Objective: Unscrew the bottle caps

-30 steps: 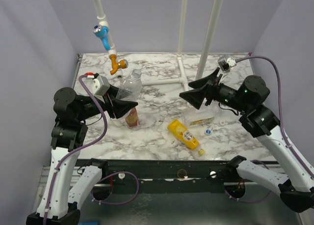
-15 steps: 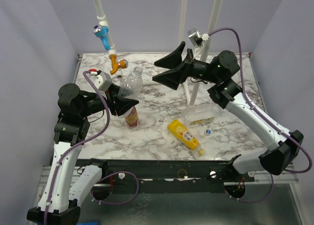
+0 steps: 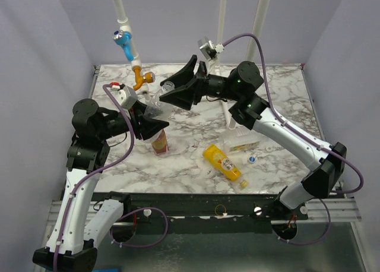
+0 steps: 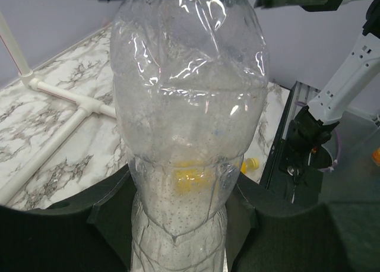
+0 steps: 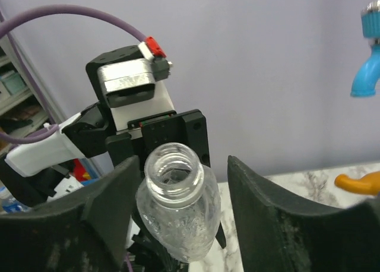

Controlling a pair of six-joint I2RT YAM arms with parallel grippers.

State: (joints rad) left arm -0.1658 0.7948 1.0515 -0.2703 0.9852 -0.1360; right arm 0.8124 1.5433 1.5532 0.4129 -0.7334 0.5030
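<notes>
My left pincer (image 3: 151,121) is gripping the clear bottle (image 4: 190,135) at centre left, holding it tilted above the tabletop (image 3: 285,106). My right pincer (image 3: 173,87) is swinging further left from the upper middle. Its open jaws are now flanking the bottle's uncapped neck (image 5: 173,163).

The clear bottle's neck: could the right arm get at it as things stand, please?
Probably yes: the right gripper is open, its jaws either side of the clear bottle, nothing between.
</notes>
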